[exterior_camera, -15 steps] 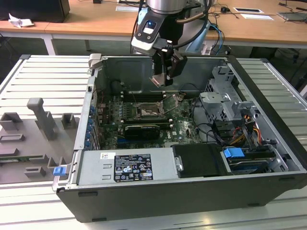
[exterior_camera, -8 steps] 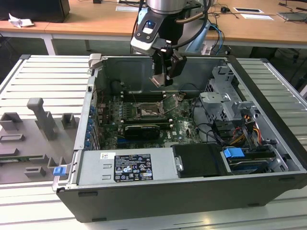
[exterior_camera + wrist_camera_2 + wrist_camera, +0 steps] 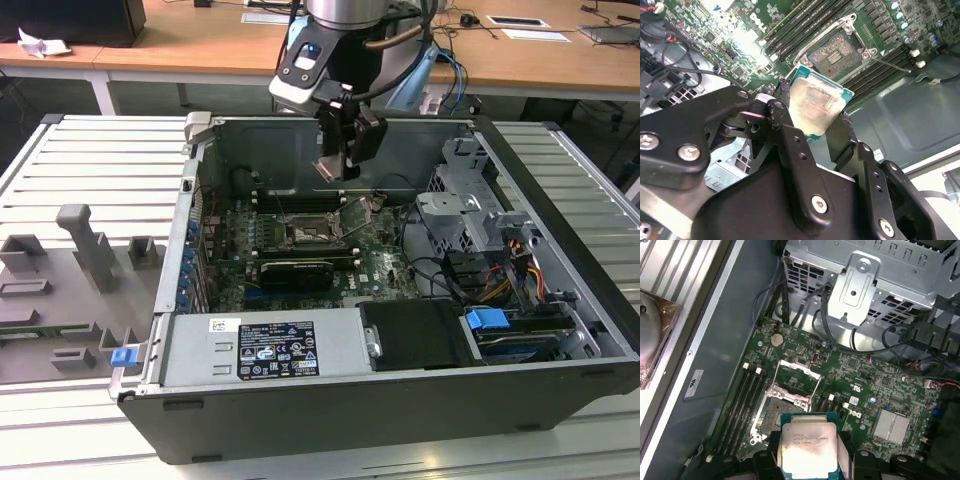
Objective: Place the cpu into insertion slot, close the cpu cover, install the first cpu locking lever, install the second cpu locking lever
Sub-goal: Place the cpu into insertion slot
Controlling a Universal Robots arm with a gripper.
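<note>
Okay, exterior view: end effector hangs inside the open computer case, above the insertion slot and well apart from it. Its two fingers are closed in on the cpu, pinching it by opposite edges, with the chip tilted.

Second wrist view: cpu has its silver face to the camera with a green rim showing, clamped between the black fingers. The insertion slot lies beyond the cpu, bare, with its dark contact field exposed. Long black memory slots run along both sides of the insertion slot.

First wrist view: cpu is in the grip and hides the near edge of the insertion slot. The cpu cover is swung open on the far side of the insertion slot, green board showing through its window. How steeply it stands, cannot tell.
</note>
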